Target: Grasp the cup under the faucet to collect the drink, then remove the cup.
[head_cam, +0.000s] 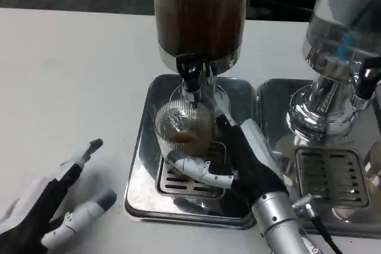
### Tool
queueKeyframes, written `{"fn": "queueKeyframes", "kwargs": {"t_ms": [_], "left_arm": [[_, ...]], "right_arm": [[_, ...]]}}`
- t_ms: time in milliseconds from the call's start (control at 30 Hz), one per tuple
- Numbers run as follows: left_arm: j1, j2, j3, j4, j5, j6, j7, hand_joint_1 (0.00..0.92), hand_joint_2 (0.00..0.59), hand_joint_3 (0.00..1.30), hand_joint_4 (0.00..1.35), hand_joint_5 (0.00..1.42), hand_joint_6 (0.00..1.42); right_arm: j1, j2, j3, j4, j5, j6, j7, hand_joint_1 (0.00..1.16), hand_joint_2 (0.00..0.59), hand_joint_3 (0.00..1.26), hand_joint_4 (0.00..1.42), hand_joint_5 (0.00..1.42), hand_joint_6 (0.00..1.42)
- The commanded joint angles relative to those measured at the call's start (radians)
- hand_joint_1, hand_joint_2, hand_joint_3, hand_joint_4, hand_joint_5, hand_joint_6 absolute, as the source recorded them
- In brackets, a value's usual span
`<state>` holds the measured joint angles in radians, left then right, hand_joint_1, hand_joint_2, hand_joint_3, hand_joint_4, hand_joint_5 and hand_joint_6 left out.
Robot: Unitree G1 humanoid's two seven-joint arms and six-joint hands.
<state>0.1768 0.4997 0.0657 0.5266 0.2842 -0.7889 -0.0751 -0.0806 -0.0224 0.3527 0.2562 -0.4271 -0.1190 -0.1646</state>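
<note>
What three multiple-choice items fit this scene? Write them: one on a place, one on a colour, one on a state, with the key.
1. Where is the ribbed glass cup?
A. On the bare white table
B. On the drip tray, beneath the black faucet
C. Under the clear dispenser

2. What colour is the drink in the dispenser above the cup?
A. Brown
B. Green
C. Clear

3. What is the right robot hand doing?
A. Lying flat on the table
B. Touching the clear dispenser's tap
C. Reaching for the cup

Key: 1 B, the cup stands on the tray's grate directly below the faucet. 2 A, the tank shows dark brown liquid. 3 C, its fingers are still spread beside the cup, while the left robot hand lies open on the white table.
</note>
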Motion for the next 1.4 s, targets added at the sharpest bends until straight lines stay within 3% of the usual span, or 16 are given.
{"fn": "queueKeyframes", "kwargs": {"t_ms": [33, 333, 700, 1067, 1300, 1400], "left_arm": [[0.009, -0.003, -0.002, 0.005, -0.017, -0.004, 0.01, 0.0, 0.121, 0.04, 0.0, 0.06, 0.0], [0.027, -0.002, 0.006, -0.006, -0.033, -0.001, 0.014, 0.0, 0.121, 0.05, 0.0, 0.06, 0.0], [0.038, 0.001, 0.01, -0.018, -0.045, 0.001, 0.017, 0.0, 0.121, 0.05, 0.0, 0.06, 0.0], [0.038, -0.001, 0.006, -0.019, -0.045, 0.003, 0.015, 0.0, 0.124, 0.05, 0.0, 0.06, 0.0], [0.032, -0.002, 0.001, -0.016, -0.045, 0.003, 0.011, 0.0, 0.125, 0.05, 0.0, 0.06, 0.0], [0.029, -0.002, 0.0, -0.016, -0.045, 0.003, 0.01, 0.0, 0.125, 0.05, 0.0, 0.06, 0.0]], "right_arm": [[0.004, 0.019, 0.005, 0.02, 0.005, -0.014, -0.008, 0.79, 0.198, 0.01, 0.17, 0.17, 0.25], [-0.018, 0.034, 0.005, 0.052, 0.008, -0.016, -0.019, 0.82, 0.192, 0.14, 0.28, 0.27, 0.34], [-0.019, 0.046, 0.006, 0.061, 0.009, 0.001, -0.019, 0.82, 0.192, 0.2, 0.35, 0.33, 0.41], [-0.045, 0.082, -0.039, 0.119, 0.039, -0.08, -0.105, 0.97, 0.217, 0.45, 0.53, 0.52, 0.57], [-0.047, 0.087, -0.052, 0.128, 0.046, -0.103, -0.138, 1.0, 0.188, 0.56, 0.61, 0.62, 0.65], [-0.04, 0.081, -0.044, 0.116, 0.017, -0.117, -0.173, 1.0, 0.171, 0.59, 0.64, 0.66, 0.69]]}}
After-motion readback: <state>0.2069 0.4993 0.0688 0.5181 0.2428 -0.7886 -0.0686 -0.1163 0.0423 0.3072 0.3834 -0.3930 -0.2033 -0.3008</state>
